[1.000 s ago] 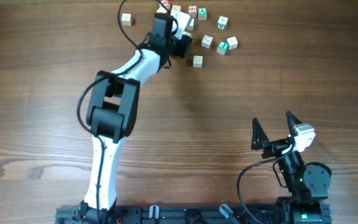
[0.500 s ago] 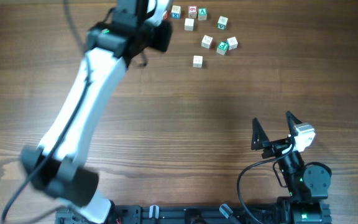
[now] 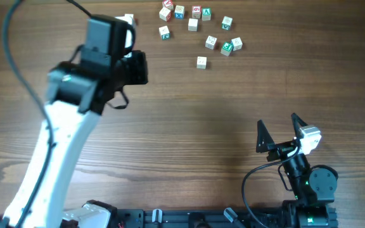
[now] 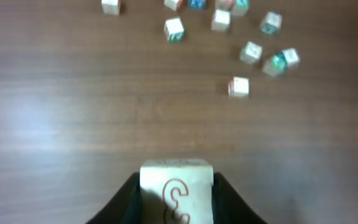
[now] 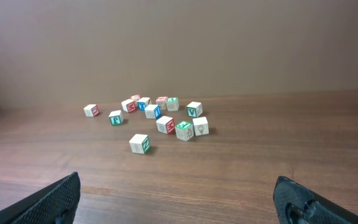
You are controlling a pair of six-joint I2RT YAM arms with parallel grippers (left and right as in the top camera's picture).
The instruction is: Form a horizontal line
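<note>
Wood table [image 3: 233,95] open mid-span; loose cubes [image 3: 211,42] cluster far edge. Left jaws clamp one cube [image 4: 177,190]; right jaws wide apart.

Robot test station in a lab setting.
Left arm [image 3: 62,145] and right arm [image 3: 309,180] mounted on a black rail [image 3: 189,218] at the near edge of a wood-grain bench [image 3: 233,114]; exposed cable [image 3: 243,187]; plain far wall [image 5: 229,43]; scattered letter cubes [image 3: 201,62].

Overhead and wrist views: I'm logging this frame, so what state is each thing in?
Left tool, shut on letter cube.
Letter cube, clamped between the left tool's fingers, red-marked face showing.
Right tool, open and empty.
Loose cubes, scattered, no row formed.
</note>
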